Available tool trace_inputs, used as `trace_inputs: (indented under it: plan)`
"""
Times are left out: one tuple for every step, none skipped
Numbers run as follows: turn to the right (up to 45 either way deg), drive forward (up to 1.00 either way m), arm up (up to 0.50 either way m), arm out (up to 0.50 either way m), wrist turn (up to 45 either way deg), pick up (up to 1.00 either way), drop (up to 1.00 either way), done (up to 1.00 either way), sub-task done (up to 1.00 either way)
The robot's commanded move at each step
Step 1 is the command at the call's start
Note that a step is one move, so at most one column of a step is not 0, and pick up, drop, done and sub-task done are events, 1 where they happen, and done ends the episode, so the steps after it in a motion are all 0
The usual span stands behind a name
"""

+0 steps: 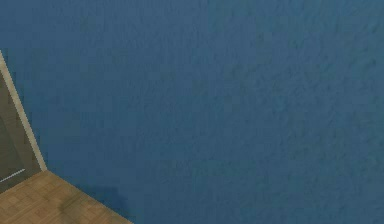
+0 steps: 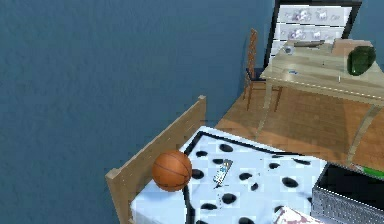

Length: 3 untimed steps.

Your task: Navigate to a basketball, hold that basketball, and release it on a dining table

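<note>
- Forward view is looking onto a blue wall (image 1: 220, 100), with a wedge of wooden floor (image 1: 60, 205) showing at the lower left and a grey door (image 1: 12, 140) in a pale frame running along the left edge.
- Arm side view is taking in a bed (image 2: 260, 185) lying under a pale cover with black spots, its wooden end board (image 2: 150, 150) rising against the same blue wall.
- The basketball (image 2: 172, 170) is lying on the bed's cover, just beside the wooden end board, in the arm side view's lower middle.
- Being round, the basketball is offering no long axis, and its seams are showing too faintly to tell which way it is turned.
- A small slim grey thing (image 2: 222, 172) is lying on the cover near the basketball, on its right, with its long axis leaning up and slightly rightward in the picture; any markings on it are too small to read.
- A dark flat slab (image 2: 350, 195) is sitting at the bed's lower right corner.
- A light wooden table (image 2: 315, 72) is standing at the upper right, well apart from the bed, with a wooden chair (image 2: 255, 60) standing at its left end.
- A dark green rounded thing (image 2: 362, 60) is resting at the table's right end; whether it is a container cannot be told.
- A dark-framed panel (image 2: 315, 25) with pale contents is showing behind the table.
- The end effector's state cannot be told.
</note>
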Motion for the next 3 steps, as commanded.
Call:
trace_inputs:
  plan:
    - [0.0, 0.0, 0.5, 0.0, 0.0, 0.0, 0.0, 0.0, 0.0]
    - [0.0, 0.0, 0.12, 0.0, 0.0, 0.0, 0.0, 0.0, 0.0]
    - [0.0, 0.0, 0.0, 0.46, 0.0, 0.0, 0.0, 0.0, 0.0]
